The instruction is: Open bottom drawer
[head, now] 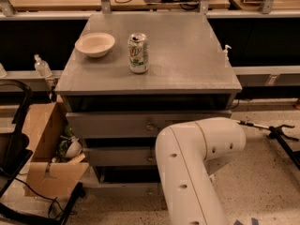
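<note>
The cabinet's grey tabletop (187,55) carries a pale bowl (94,44) near its back left corner. A drinks can (138,53) stands upright just right of the bowl, apart from it, in the left half.

Below the front edge there is a dark gap, then the top drawer (112,124) with a small knob at its middle. Under it is the middle drawer (117,156) with a like knob. The bottom drawer (119,184) shows only as a thin pale strip at the cabinet's foot, under another dark gap. Its right part is hidden, and whether it is pulled out cannot be told.

The white arm (197,168) fills the foreground, with its bent elbow in front of the cabinet's lower right. The gripper is hidden somewhere behind the arm, so whether it is apart or together cannot be told.

An open cardboard box (47,149) with clutter inside sits on the floor left of the cabinet.
</note>
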`<state>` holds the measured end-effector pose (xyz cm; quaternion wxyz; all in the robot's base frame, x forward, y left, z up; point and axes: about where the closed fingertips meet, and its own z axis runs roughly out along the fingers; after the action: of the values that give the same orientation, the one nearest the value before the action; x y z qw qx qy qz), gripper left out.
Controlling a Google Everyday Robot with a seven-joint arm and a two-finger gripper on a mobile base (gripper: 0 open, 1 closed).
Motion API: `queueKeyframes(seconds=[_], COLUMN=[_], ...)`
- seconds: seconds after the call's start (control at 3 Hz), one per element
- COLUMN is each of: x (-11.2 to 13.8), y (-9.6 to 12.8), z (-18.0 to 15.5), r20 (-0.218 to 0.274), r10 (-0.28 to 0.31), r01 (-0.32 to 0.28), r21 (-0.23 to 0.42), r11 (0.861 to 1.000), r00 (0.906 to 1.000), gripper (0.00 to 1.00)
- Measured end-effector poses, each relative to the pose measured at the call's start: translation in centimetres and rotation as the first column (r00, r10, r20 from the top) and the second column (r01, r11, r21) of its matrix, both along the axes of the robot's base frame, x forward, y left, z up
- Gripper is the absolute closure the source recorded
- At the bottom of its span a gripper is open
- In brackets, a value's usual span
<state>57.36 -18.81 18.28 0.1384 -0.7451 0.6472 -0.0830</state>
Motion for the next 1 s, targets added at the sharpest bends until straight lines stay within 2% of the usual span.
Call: queueKeyframes(seconds=[0.33, 0.67, 1.0], x=[0.0, -1.9, -1.9], y=[0.0, -0.5, -0.5], z=[0.0, -0.3, 0.0], r20=[0.000, -0.011, -0.011], r10=[0.000, -0.002, -0.002], r01=[0.000, 0.002, 0.002], r21=[0.000, 0.029, 0.029], r11=[1.000, 1.000, 1.000], r00=[1.0000, 0.9999, 0.9999], gripper=[1.00, 1.00, 1.00])
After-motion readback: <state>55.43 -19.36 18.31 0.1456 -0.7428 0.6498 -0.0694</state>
